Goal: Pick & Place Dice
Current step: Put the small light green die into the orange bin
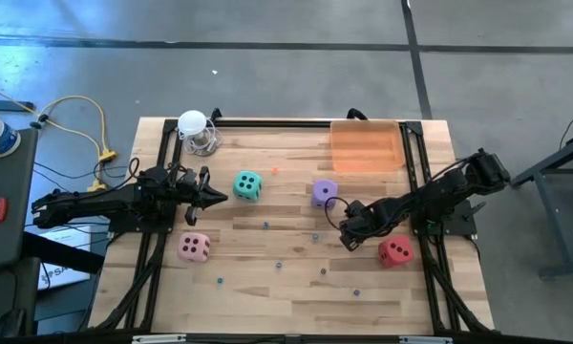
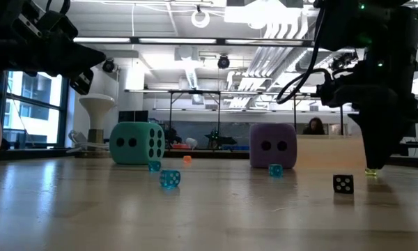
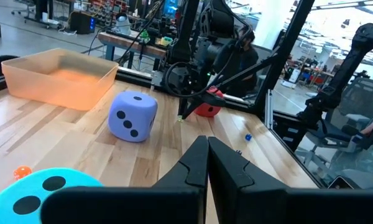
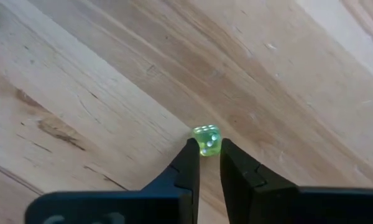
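Four soft cubes with dark pips were spread on the bench [image 1: 296, 287]: teal die [image 1: 247, 185], purple die [image 1: 325, 193], pink die [image 1: 194, 247], red die [image 1: 394, 251]. Right end effector [image 4: 204, 155] was nearly closed around a tiny green die [image 4: 207, 140]; left end effector [image 1: 218, 196] was seen fully closed, empty.

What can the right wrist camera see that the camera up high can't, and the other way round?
Only the right wrist view: a tiny green die between the right gripper's fingertips. Only the high view: the teal die, purple die, pink die, red die, the orange tray and the left gripper. Both: the wooden table and the right gripper.
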Available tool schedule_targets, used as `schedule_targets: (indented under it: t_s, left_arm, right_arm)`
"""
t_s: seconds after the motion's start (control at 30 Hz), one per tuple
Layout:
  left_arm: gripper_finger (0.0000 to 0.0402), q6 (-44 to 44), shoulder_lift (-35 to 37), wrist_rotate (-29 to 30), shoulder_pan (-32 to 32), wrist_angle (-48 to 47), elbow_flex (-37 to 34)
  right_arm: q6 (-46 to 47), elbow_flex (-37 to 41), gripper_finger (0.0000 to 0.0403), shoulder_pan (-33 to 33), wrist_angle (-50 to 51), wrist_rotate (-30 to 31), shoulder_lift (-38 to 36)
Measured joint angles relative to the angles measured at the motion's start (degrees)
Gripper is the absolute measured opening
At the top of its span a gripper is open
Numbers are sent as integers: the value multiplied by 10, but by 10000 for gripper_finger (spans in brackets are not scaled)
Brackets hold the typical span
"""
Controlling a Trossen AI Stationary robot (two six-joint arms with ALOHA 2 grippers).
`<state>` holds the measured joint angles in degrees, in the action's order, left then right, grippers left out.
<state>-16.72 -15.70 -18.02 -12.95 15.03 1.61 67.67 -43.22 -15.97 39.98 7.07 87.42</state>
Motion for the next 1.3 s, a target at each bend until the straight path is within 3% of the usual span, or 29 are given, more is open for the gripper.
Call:
schedule_targets:
  t_s: [0.4, 0.77, 1.3]
  left_arm:
    - [2, 0, 0, 0, 0, 0, 0]
    - [2, -1, 0, 0, 0, 0, 0]
    - [2, -9, 0, -5, 0, -4, 0]
  right_arm:
    - [-40, -18, 26, -1, 17, 2, 2]
    - [-48, -121, 2, -6, 177, 65, -15]
    - [-184, -122, 6, -12, -32, 77, 7]
